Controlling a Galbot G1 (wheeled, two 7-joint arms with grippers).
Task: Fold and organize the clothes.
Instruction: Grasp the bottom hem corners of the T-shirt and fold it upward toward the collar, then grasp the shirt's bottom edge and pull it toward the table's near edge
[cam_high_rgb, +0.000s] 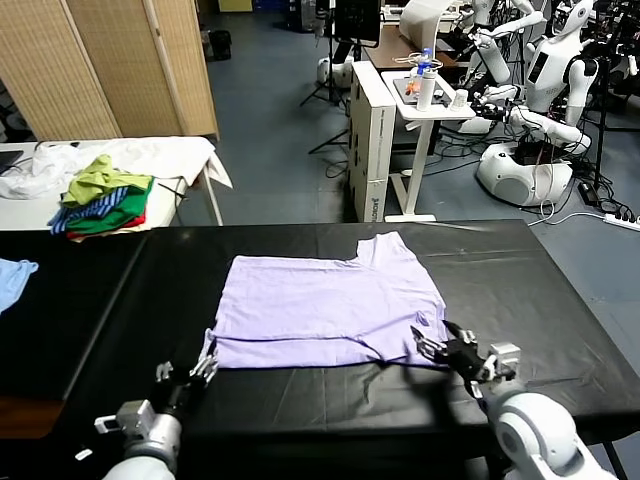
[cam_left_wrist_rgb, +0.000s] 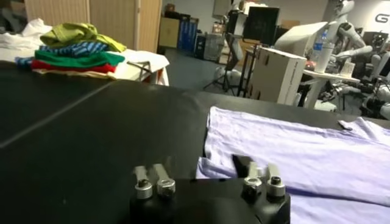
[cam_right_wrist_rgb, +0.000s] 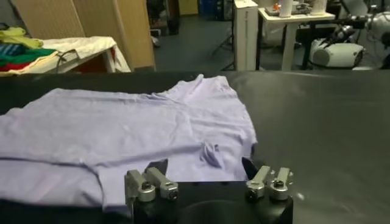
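- On the black desk (cam_high_rgb: 520, 270), the biggest thing here, lies the pale lavender T-shirt (cam_high_rgb: 320, 305), spread flat near the desk's middle with its near edge folded over into a band.
- Beyond the T-shirt, on a white side table past the desk's far left corner, sits a heap of green, striped and red garments (cam_high_rgb: 105, 200).
- At the T-shirt's near right corner, the right hand (cam_high_rgb: 450, 352) stands wide, holding nothing.
- At the T-shirt's near left corner, the left hand (cam_high_rgb: 190, 372) stands wide too, empty.
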